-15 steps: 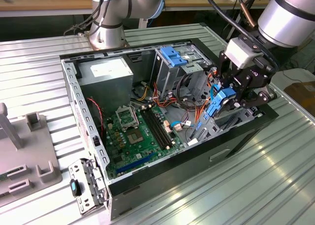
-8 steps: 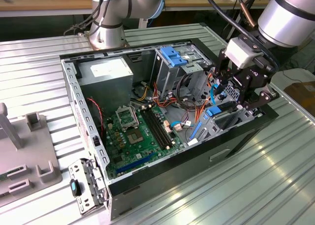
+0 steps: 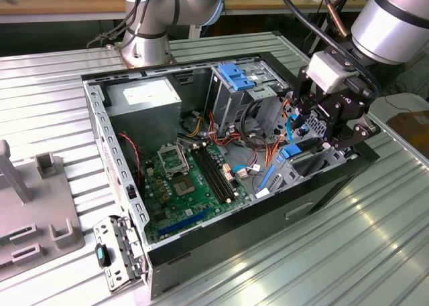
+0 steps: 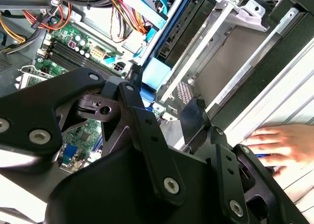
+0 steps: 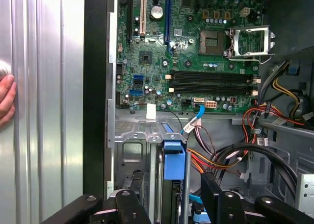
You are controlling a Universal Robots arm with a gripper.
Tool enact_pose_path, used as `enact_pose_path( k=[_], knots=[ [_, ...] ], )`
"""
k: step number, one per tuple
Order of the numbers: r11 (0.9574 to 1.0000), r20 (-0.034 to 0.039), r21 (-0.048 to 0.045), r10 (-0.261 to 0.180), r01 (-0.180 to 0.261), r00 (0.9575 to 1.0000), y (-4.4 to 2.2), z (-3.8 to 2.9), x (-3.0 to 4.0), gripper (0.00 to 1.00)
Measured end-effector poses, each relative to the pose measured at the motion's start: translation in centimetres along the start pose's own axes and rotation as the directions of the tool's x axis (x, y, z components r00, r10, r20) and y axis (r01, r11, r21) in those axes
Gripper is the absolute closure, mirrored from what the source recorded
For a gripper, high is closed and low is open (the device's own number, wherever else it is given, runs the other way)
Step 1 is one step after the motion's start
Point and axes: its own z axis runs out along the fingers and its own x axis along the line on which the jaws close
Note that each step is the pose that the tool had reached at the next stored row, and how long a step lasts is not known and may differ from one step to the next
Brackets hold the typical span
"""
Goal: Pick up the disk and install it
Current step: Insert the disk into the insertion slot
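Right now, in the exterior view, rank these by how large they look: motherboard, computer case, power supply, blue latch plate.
1. computer case
2. motherboard
3. power supply, which sits farther back, so its gap to the motherboard is less certain
4. blue latch plate, clearly smallest

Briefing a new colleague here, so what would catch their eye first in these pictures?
The open computer case lies at the exterior view's centre, its green motherboard bared. At the exterior view's right the black gripper hangs open over the blue-railed disk standing in the drive bay. In both wrist views a person's hand rests on the metal table beside the case.
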Motion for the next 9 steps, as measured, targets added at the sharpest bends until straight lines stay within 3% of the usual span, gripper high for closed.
enact_pose_path(
  k=[9],
  knots=[
    [1.0000, 0.0000, 0.0000, 0.000, 0.000, 1.0000, -0.12, 0.00, 0.00, 0.42]
  ],
)
